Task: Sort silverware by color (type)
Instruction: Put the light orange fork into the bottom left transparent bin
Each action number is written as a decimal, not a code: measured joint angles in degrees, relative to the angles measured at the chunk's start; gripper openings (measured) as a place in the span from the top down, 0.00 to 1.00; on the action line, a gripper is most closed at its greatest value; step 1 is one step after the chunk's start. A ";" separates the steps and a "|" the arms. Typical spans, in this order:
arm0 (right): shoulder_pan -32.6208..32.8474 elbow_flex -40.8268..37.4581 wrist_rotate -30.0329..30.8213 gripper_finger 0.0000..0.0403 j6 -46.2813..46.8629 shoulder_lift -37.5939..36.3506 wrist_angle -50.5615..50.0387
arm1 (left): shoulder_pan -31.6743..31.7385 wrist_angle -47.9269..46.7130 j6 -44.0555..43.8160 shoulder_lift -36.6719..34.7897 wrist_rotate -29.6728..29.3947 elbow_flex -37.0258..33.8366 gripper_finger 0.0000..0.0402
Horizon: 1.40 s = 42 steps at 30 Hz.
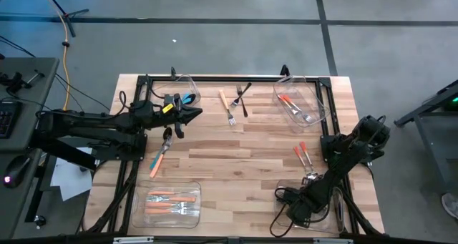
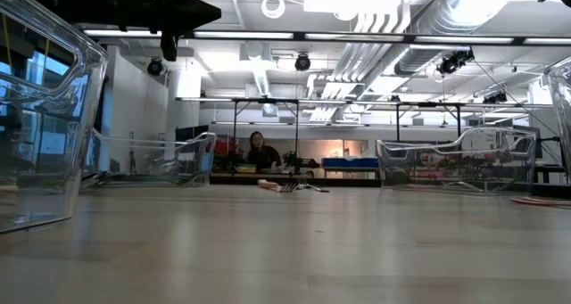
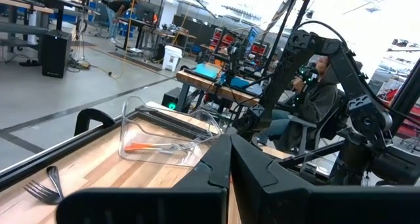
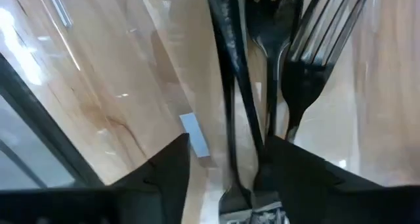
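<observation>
Over on the left, the left gripper (image 1: 192, 114) hangs above the table's far half with its fingers pressed together on nothing, near an orange-handled utensil (image 1: 159, 158) lying loose on the wood. In the middle, a few forks (image 1: 236, 101) wait unsorted by the far edge. On the right, the right gripper (image 4: 223, 165) is down in the near right bin (image 1: 328, 214), jaws parted around the dark forks (image 4: 308, 46) lying there, apparently letting one go. By my reckoning a drop-off is finishing; next it must lift clear and fetch the red-handled pieces (image 1: 302, 154) beside that bin.
</observation>
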 joint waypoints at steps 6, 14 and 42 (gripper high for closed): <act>-0.02 -0.02 -0.48 0.48 -1.61 -0.28 -0.05 | 0.00 -0.03 -0.02 0.00 0.00 0.00 1.00; 0.15 -0.07 -1.42 0.48 -5.72 -8.56 -5.75 | -0.01 -0.08 -0.01 0.01 -0.08 0.00 1.00; -15.77 -0.07 28.77 0.48 -16.30 -26.60 6.31 | 0.00 0.57 -1.62 0.02 -0.46 0.02 1.00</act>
